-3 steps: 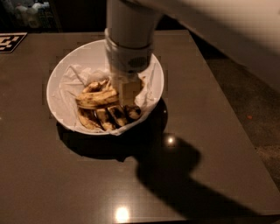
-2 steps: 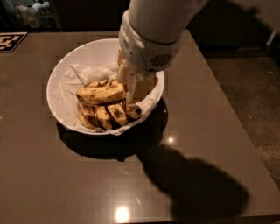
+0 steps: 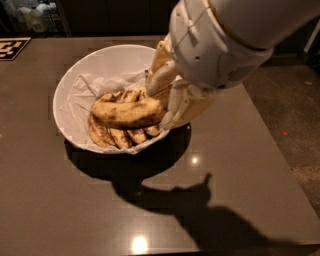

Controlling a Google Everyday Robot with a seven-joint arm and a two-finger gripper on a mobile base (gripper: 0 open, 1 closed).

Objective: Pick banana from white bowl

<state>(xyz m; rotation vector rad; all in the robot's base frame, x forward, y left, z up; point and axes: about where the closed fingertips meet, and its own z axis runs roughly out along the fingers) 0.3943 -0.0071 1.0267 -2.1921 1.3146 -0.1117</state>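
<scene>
Camera view: open dark bench (image 3: pixel 75 200) surrounds the round white bowl (image 3: pixel 107 51); at its right rim, cream tool (image 3: pixel 167 100) clasps long spotted yellow banana (image 3: pixel 125 113).

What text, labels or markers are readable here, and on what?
No words or numbers can be read.
Marker at the table corner: black-and-white pattern, no letters.
Clutter behind the table: too blurred to read.
Pincer, gripping the banana over the bowl: no print on any of them.
</scene>
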